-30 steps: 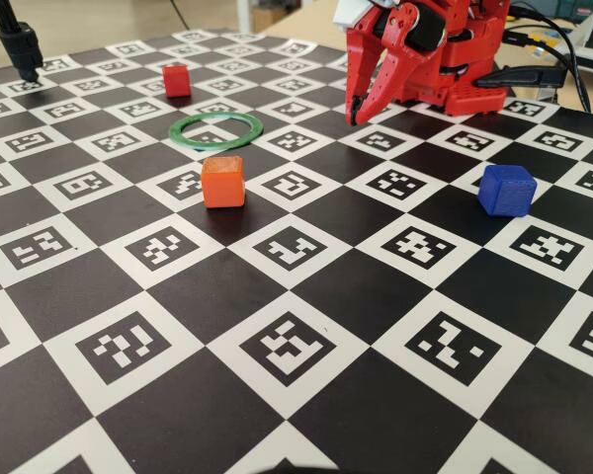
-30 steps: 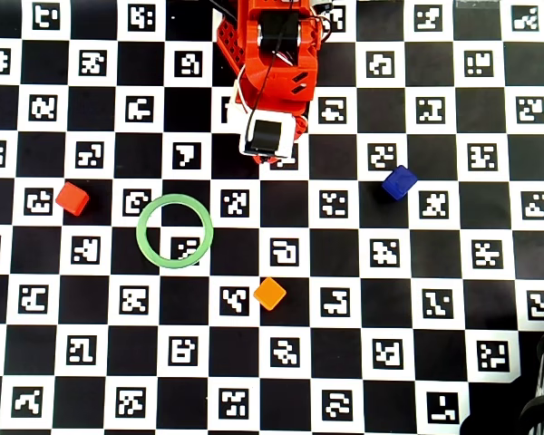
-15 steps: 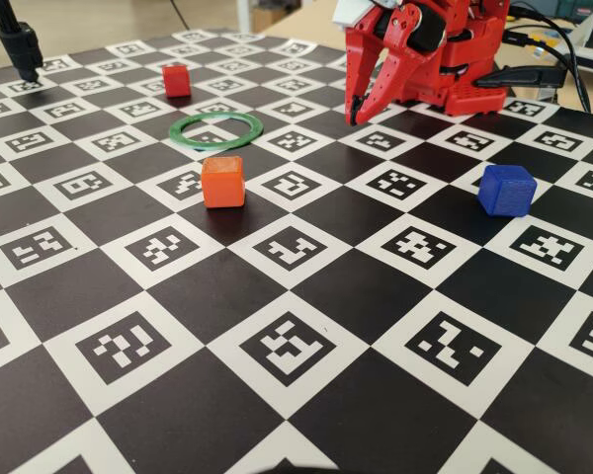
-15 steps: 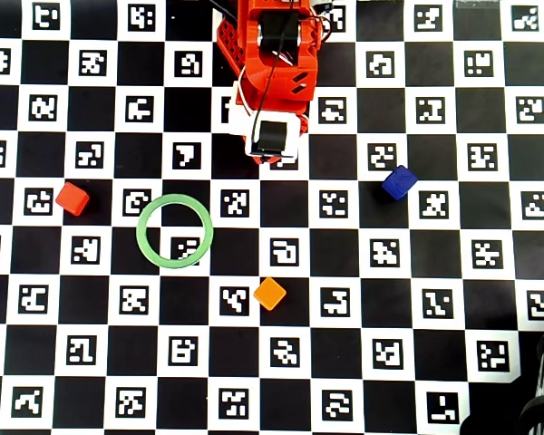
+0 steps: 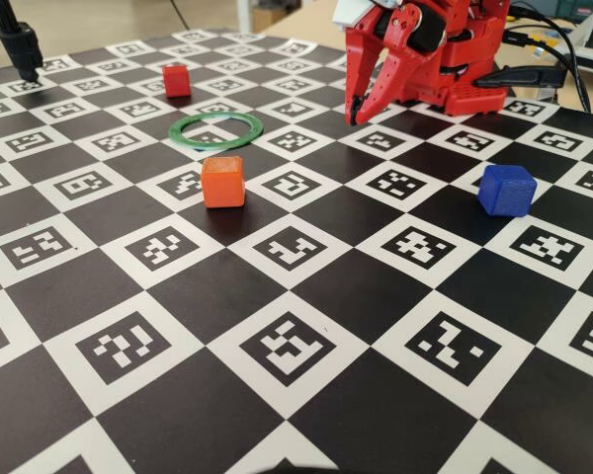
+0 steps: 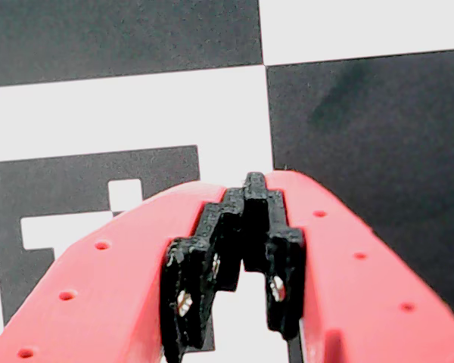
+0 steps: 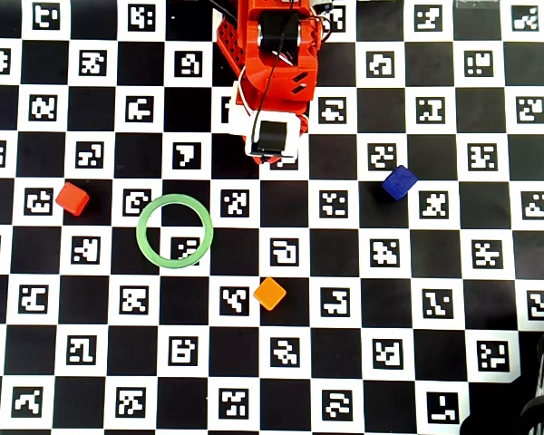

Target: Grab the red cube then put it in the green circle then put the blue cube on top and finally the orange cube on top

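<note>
Nothing has moved: the claw (image 5: 353,117) hangs empty with jaws together near its base, and reaching the red cube (image 7: 72,198), far left of it in the overhead view, comes first.

I find no words, numbers, brand names or labels that I can read anywhere. The only signs are the square black-and-white coded markers (image 7: 285,252) printed in the white squares of the checkered board (image 5: 306,247) under me; each carries its own blocky pattern, and none of them forms letters or digits. One such marker (image 6: 98,204) fills much of my wrist view, partly hidden, and it too is pattern only. The red cube (image 7: 72,198), the blue cube (image 7: 399,182), the orange cube (image 7: 269,293) and the green circle (image 7: 142,243) have plain faces with no marks on them.
</note>
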